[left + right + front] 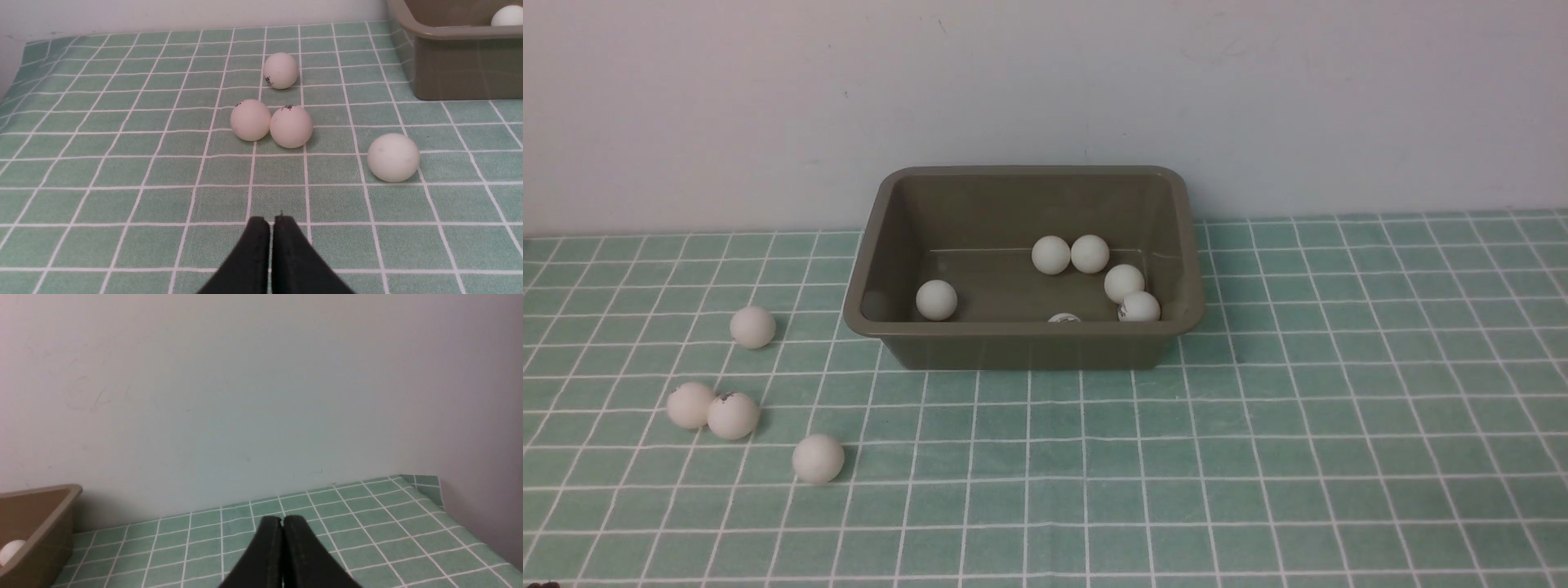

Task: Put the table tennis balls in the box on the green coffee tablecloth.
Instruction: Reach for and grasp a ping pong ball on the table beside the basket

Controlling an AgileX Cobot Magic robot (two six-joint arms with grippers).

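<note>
Olive-brown plastic, the box (1021, 349) sits on the green coffee tablecloth (1298, 457) near the wall (1045, 82), with six table tennis balls (1050, 255) inside, one half hidden behind its near rim. Four more balls (818, 458) lie on the cloth to its left, two of them touching. The left end effector (271, 223) and the right end effector (282, 521) are both closed tight, gripping nothing.

Olive box (1029, 349) on green tablecloth (1339, 425) holds six white balls (1050, 255); four lie to its left.
</note>
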